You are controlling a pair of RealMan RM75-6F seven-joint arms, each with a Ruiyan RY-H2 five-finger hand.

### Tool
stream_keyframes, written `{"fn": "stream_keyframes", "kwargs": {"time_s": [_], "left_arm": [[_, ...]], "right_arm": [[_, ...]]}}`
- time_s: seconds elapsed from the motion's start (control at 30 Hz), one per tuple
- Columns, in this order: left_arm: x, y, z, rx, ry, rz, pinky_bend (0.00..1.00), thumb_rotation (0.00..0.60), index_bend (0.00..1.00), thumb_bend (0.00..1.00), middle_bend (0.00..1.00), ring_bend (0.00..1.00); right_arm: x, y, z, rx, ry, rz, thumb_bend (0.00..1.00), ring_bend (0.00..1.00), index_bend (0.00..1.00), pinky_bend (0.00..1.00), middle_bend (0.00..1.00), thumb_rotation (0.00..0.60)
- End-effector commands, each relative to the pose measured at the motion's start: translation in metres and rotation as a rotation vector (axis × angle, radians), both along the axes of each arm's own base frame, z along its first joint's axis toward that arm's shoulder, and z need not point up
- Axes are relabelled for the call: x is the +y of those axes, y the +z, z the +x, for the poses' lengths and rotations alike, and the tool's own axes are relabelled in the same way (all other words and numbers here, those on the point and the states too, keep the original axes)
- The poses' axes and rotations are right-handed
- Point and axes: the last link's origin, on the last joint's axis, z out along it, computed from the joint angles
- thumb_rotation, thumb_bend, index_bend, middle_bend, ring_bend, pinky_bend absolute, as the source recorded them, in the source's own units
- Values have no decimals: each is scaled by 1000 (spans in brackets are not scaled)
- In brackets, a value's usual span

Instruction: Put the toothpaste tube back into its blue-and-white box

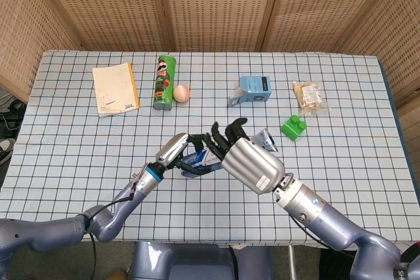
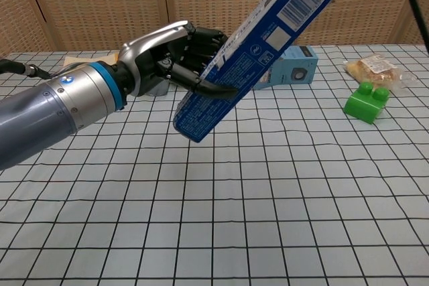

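Blue-and-white box (image 2: 251,55), tilted above the surface, sat gripped in the left robot hand (image 2: 175,51), which should have kept it steady while the right robot hand (image 1: 249,162), its grasp unreadable, pushed the mostly hidden toothpaste tube home.

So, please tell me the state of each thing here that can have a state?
toothpaste box: tilted, lifted off the table, gripped by the left hand.
right hand: at the box's upper end; its grasp can't be made out.
small blue carton: flap open.
chips can: lying down.
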Motion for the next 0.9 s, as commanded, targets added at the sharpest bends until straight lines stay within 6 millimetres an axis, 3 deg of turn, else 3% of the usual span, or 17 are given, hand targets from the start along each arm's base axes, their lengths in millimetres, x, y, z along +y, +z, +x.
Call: {"fn": "stream_keyframes", "kwargs": {"time_s": [0.03,0.2,0.4,0.7,0.9], "left_arm": [[-5,-4,3,-41,17,-23,517,600,612,209,480,551],[-7,-6,6,-117,55,-63,517,600,620,210,484,554],[-5,-3,5,-200,100,-78,517,600,627,189,489,558],[-6,18,2,-405,138,-82,517,600,631,186,489,558],[-4,28,-4,-507,167,-42,517,600,630,141,489,558]], "right_arm": [[7,1,7,-48,62,-40,0,243,16,280,133,600],[8,11,11,-76,128,-114,0,228,14,237,133,600],[-11,39,9,-130,176,-289,0,226,29,184,143,600],[-59,91,-36,-199,-16,-520,0,224,54,178,157,600],[-75,104,-64,-244,-155,-558,0,224,70,172,172,600]]}}
